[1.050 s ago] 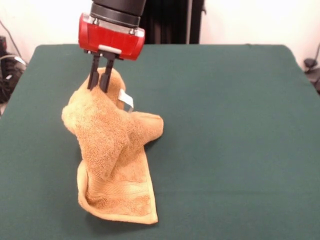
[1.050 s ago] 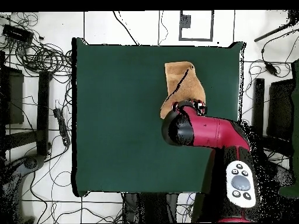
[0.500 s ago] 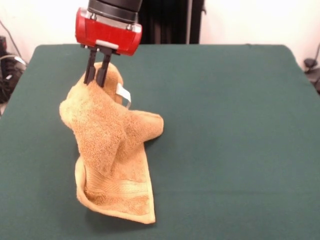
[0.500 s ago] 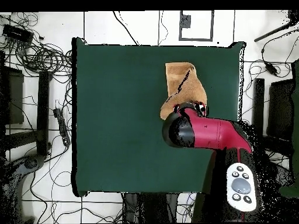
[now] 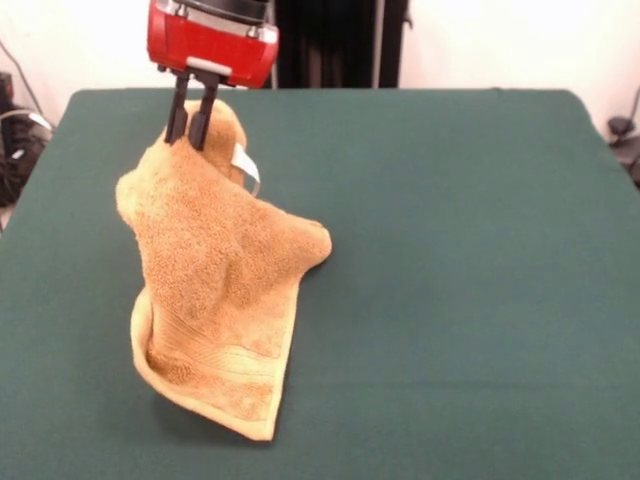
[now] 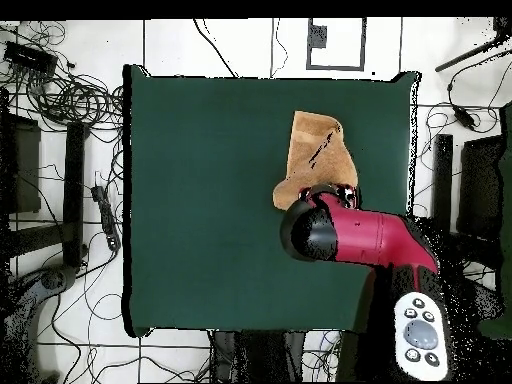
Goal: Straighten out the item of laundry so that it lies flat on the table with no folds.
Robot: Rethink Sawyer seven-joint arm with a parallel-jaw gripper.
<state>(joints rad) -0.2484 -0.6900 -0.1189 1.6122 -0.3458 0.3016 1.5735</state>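
Observation:
The golden-orange towel, the item of laundry (image 5: 210, 290), hangs bunched from my gripper (image 5: 187, 135), which is shut on its upper corner at the front view's upper left. A white tag loop (image 5: 245, 163) sticks out just beside the fingers. The towel's lower banded edge (image 5: 215, 385) trails down toward the green table (image 5: 450, 250), and a fold bulges to the right. Seen from overhead, the towel (image 6: 315, 155) spreads away from the red arm head (image 6: 330, 225), which hides the gripper itself.
In the overhead view, cables and equipment (image 6: 60, 90) lie on the floor around the table, beyond its edges. The red arm (image 6: 390, 245) reaches in from the lower right.
My gripper has risen and drawn back toward the far side with the towel. The towel hangs longer, and its lower edge has slid back along the table.

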